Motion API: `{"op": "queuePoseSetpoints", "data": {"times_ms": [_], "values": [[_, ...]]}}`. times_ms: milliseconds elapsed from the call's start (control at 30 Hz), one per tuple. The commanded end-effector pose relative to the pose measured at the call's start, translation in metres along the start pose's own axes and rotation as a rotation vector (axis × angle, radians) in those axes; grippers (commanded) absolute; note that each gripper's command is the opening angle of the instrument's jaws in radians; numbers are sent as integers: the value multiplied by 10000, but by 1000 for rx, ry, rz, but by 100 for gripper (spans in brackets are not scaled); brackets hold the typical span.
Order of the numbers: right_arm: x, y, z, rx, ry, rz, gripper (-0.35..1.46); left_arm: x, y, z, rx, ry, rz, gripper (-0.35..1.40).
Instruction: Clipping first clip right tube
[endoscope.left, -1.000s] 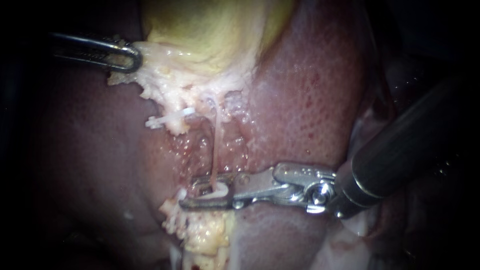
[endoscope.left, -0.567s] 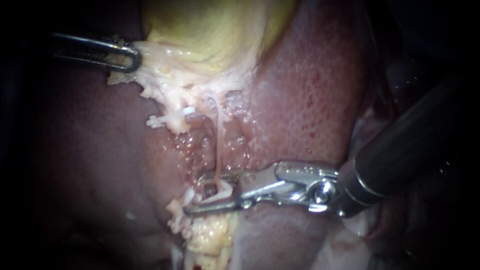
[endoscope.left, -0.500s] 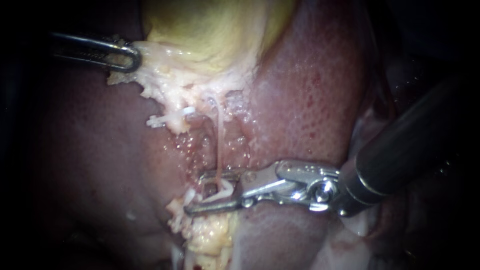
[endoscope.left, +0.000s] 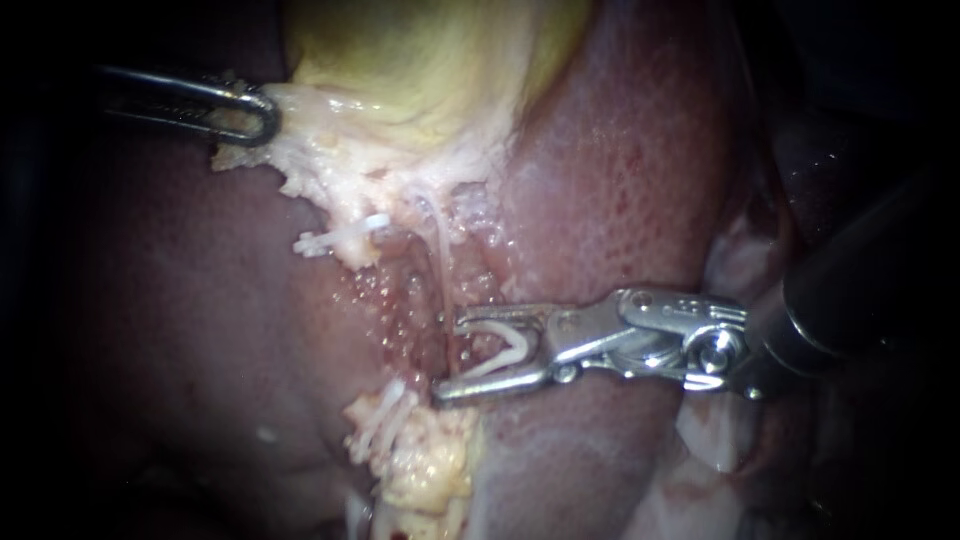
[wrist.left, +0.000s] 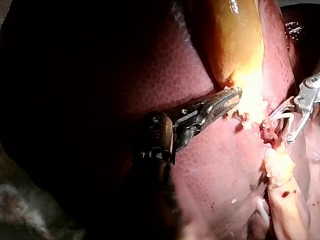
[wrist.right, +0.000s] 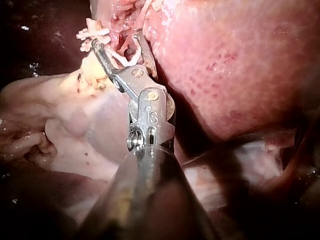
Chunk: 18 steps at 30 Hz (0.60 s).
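**Right instrument** (endoscope.left: 447, 358): shaft comes in from the right and lies across the liver (endoscope.left: 620, 180). Jaws spread in a wide V. Seated between them, touching both, is an open white clip (endoscope.left: 520, 348), its bend toward the hinge and its legs lying along the inner faces of the jaws. The right wrist view shows the same: jaws apart with the white clip in the fork.

**Right tube** (endoscope.left: 438, 265): a thin pale strand running down from the pale tissue (endoscope.left: 330, 150) under the gallbladder (endoscope.left: 420, 60) into the raw red bed. The tips of the right instrument's jaws lie just beside its lower stretch. Whether the strand passes inside the gap cannot be told.

**Left instrument** (endoscope.left: 262, 112): shaft comes in from the upper left. Jaws pressed together on the edge of the pale tissue. In the left wrist view the toothed jaws pinch it just below the yellow gallbladder.

**Second white clip** (endoscope.left: 335, 238): lies at the lower rim of the pale tissue, left of the tube and well apart from the right instrument.

**Fatty lump** (endoscope.left: 420, 460): below the jaws, with white strands at its upper left. What these strands are cannot be told.
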<state>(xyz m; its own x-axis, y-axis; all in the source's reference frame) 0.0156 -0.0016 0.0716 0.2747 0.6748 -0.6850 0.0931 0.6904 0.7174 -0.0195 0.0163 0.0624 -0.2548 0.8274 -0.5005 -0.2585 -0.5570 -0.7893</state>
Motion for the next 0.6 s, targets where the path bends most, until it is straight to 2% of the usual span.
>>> {"op": "queuePoseSetpoints", "data": {"times_ms": [33,367,600], "values": [[0,-2,3,12,2,0,50,0,0,0,0,0,0,-35],[-3,-9,16,83,16,-14,48,0,0,0,0,0,0,-35],[-14,-14,30,143,23,-12,46,0,0,0,0,0,0,-35]]}}
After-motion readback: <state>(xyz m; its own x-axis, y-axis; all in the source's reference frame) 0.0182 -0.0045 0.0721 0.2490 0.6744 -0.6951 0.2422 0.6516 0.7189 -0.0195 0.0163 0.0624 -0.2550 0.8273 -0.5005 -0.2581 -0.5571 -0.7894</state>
